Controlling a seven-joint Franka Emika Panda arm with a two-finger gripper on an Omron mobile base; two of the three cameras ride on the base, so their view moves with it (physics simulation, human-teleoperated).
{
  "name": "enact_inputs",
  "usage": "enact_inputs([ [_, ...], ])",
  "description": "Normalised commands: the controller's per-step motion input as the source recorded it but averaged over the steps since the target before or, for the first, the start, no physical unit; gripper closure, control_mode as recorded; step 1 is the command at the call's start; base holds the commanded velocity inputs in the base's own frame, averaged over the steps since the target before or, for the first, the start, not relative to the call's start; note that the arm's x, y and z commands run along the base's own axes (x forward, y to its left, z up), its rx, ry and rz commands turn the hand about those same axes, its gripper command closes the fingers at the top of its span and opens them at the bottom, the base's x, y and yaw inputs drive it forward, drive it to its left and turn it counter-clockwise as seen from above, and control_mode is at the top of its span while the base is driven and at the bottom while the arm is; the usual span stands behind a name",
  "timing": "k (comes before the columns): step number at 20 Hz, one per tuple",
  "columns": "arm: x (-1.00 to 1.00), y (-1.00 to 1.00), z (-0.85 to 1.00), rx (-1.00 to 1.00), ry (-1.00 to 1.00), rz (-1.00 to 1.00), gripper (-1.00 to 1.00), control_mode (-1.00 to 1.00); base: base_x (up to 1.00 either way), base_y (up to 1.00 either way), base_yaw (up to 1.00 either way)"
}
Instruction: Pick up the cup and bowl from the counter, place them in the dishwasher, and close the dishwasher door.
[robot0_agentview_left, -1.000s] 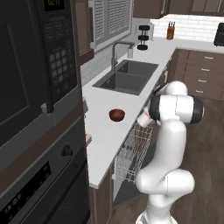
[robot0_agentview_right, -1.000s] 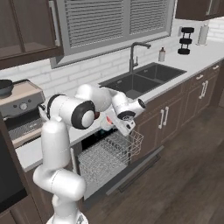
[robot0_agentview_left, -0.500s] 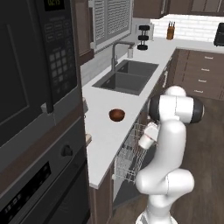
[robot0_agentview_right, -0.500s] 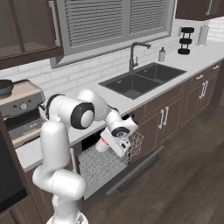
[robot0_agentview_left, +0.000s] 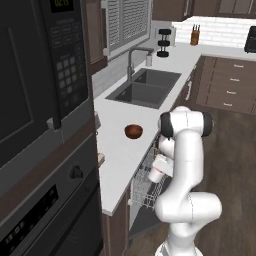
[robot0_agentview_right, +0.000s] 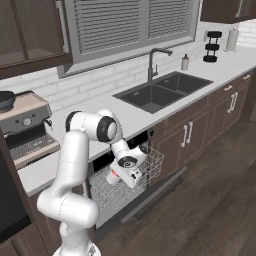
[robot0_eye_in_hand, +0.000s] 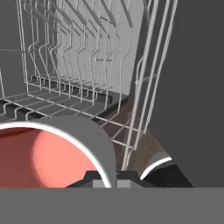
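Step in hand looks like loading the cup (robot0_eye_in_hand: 48, 153) into the dishwasher: the gripper (robot0_agentview_right: 118, 176) is down over the pulled-out white wire rack (robot0_agentview_right: 145, 162) with the cup clamped between its fingers, cup tilted on its side. The bowl (robot0_agentview_left: 133, 131) sits on the counter (robot0_agentview_left: 120, 155), near the front edge and between the sink (robot0_agentview_left: 145, 87) and the wall oven (robot0_agentview_left: 45, 200), so it is not yet loaded, and the dishwasher door (robot0_agentview_right: 150, 192) lies open and flat. The next move likely calls for easing the cup lower among the rack tines, releasing, then going back up for the bowl. The hand view gives the pink inside of the cup and the rack wires close up; it cannot tell whether the cup touches the rack. The left base view gives the bowl, which the right base view hides behind the arm.
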Motion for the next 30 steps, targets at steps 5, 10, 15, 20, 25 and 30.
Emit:
enact_inputs([
  [5, 0.12, 0.20, -0.87, -0.05, -0.04, 0.00, 1.00, -1.00, 0.00, 0.00, 0.00],
  [10, 0.44, 0.15, -0.44, -0.03, -0.08, 0.00, 1.00, -1.00, 0.00, 0.00, 0.00],
  [15, 0.41, 0.14, -0.49, -0.02, -0.07, 0.00, 1.00, -1.00, 0.00, 0.00, 0.00],
  [20, 0.00, 0.00, -0.60, -0.06, -0.01, 0.00, 1.00, -1.00, 0.00, 0.00, 0.00],
  [25, -0.20, -0.01, -0.55, -0.16, 0.01, 0.00, -1.00, -1.00, 0.00, 0.00, 0.00],
  [30, -0.25, 0.00, -0.06, -0.12, 0.02, 0.00, -1.00, -1.00, 0.00, 0.00, 0.00],
])
